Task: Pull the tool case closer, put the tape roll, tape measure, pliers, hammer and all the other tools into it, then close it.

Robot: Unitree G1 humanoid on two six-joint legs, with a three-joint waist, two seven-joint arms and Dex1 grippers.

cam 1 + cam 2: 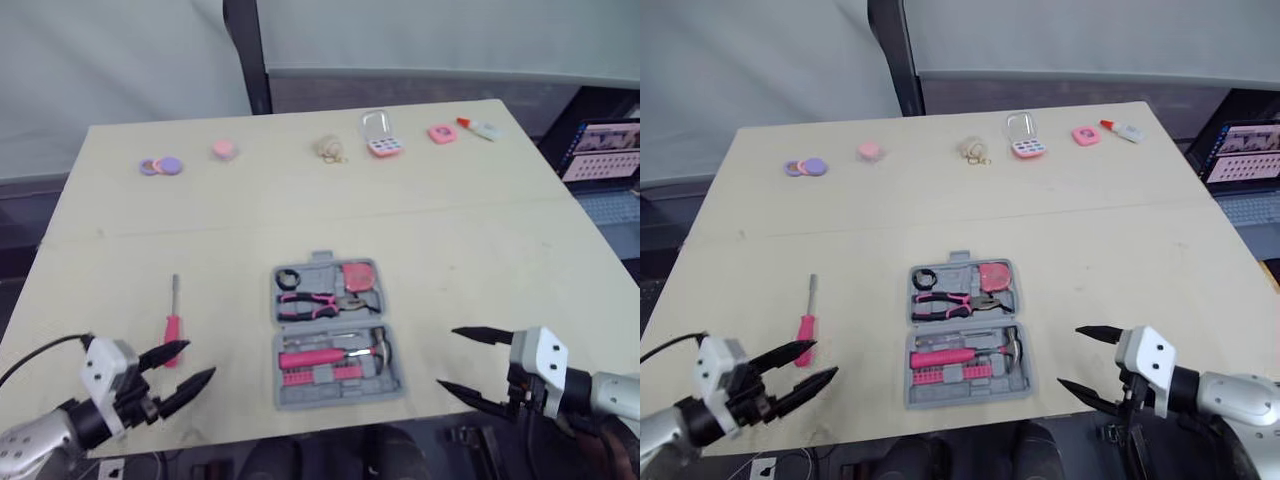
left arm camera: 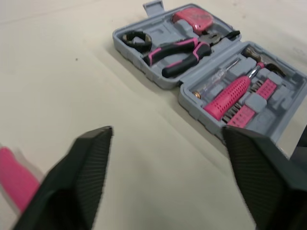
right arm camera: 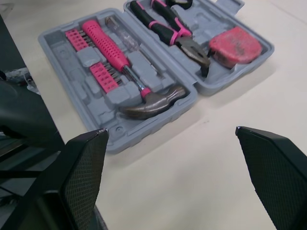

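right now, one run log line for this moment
grey plastic tool case: open, tools inside | pink-handled screwdriver: on pale wooden table, outside case | left gripper: open, empty, by screwdriver | right gripper: open, empty

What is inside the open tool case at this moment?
The tool case holds a black tape roll, pliers, pink tape measure, hammer and bit rows. Whatever lies beneath them is covered.

Apparently bare table (image 1: 480, 260) flanking tool case (image 1: 330, 270)
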